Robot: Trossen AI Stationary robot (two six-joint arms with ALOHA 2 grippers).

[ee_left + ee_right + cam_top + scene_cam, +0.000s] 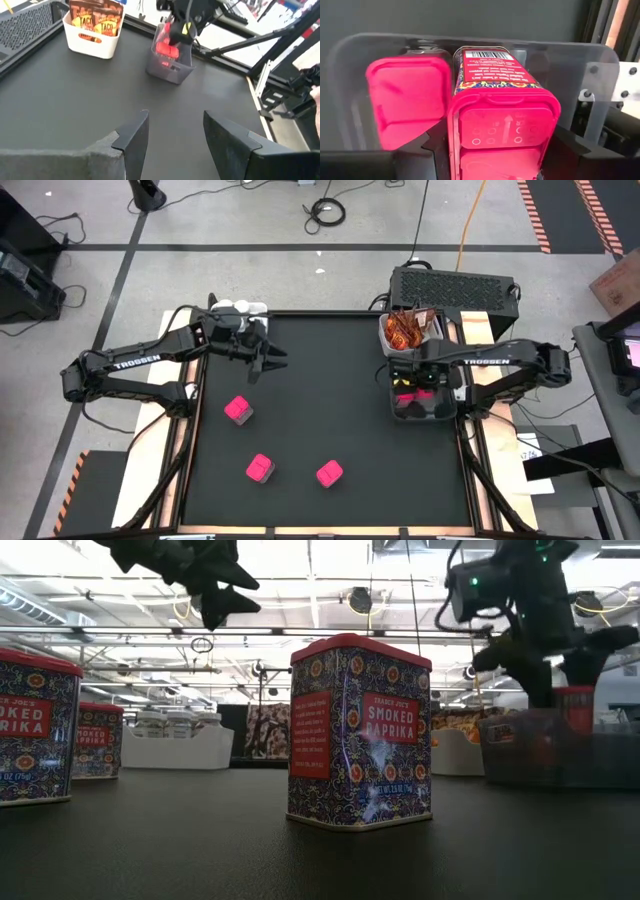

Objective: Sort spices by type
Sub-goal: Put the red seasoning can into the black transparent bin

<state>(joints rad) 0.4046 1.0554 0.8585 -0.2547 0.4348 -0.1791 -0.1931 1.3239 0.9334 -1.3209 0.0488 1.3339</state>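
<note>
Three pink spice boxes stand upright on the black table; in the low view they are paprika tins. My right gripper hangs over the dark bin at the table's right and is shut on a further pink box. Another pink box lies in that bin beside it. Orange sachets fill a white bin behind it. White-capped jars sit at the far left corner. My left gripper is open above the table near them, with nothing between its fingers. My right gripper pinches the pink box between its two fingers, on two opposite sides just below the pink lid. The fingers come from above, pointing down. The box is upright, lid up, its lower part inside the dark bin; whether it touches the bin's floor I cannot tell.
The white sachet bin and the dark bin stand side by side at the far right of the table. Raised wooden rails run along the left and right edges. The middle of the black table is bare.
</note>
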